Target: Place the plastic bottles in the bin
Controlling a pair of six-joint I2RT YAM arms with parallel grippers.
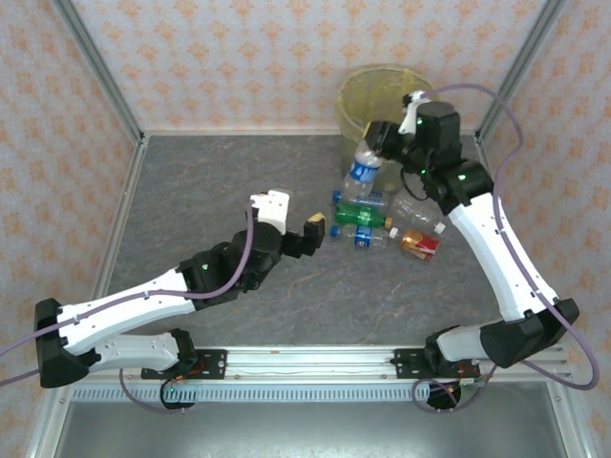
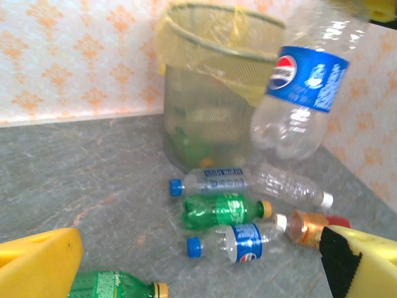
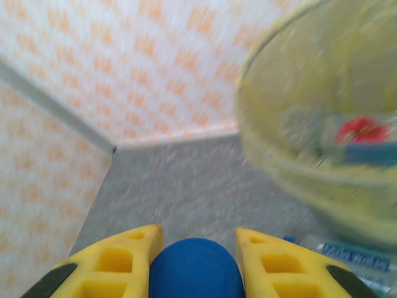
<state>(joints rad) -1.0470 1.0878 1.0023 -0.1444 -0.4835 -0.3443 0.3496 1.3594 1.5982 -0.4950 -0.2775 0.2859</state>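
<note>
Edges: the bin is set at the far edge of the bench, right of centre; the bench's left half is left mostly bare
Count: one bin; six plastic bottles are seen lying before it; one held bottle
Axis: the held bottle is hung near upright, tilted, cap uppermost; the lying ones are mostly laid crosswise
Jaws: the right gripper is clenched on the held bottle's blue cap; the left gripper is spread wide, nothing grasped

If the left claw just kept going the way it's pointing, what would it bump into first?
Probably the bin, standing ahead of the open left claw. Before it lies the clear blue-capped bottle. Depth is hard to judge.
</note>
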